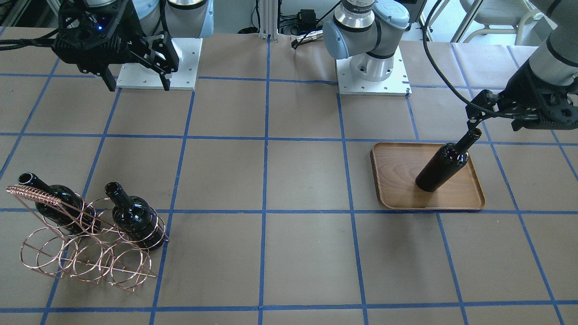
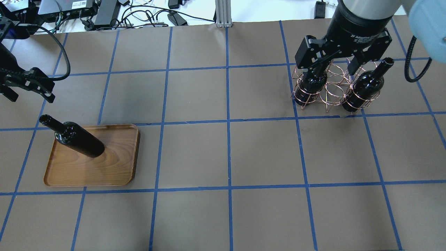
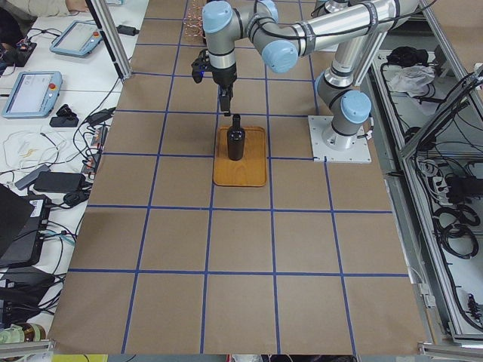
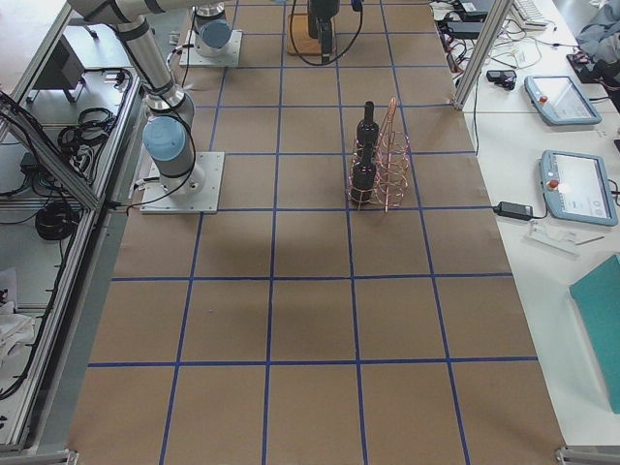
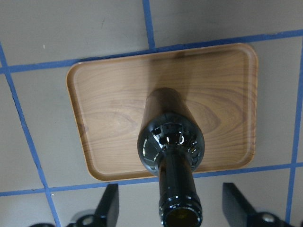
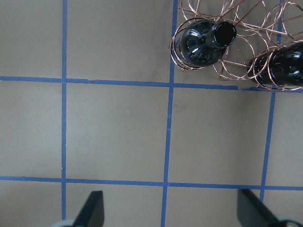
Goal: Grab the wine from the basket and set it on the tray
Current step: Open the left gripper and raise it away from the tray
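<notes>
One black wine bottle (image 1: 445, 164) stands upright on the wooden tray (image 1: 397, 198), also in the overhead view (image 2: 78, 139). My left gripper (image 5: 173, 210) is open, its fingers just above the bottle's mouth, not touching it. Two more black bottles (image 1: 58, 203) (image 1: 135, 216) stand in the copper wire basket (image 1: 90, 253). My right gripper (image 1: 137, 83) is open and empty, raised above the table on the robot's side of the basket. In the right wrist view the basket (image 6: 236, 38) lies at the top right.
Brown paper with a blue tape grid covers the table (image 2: 226, 157). The two arm bases (image 1: 372, 67) stand on white plates at the robot's edge. Cables and power supplies (image 2: 104, 10) lie beyond the far edge.
</notes>
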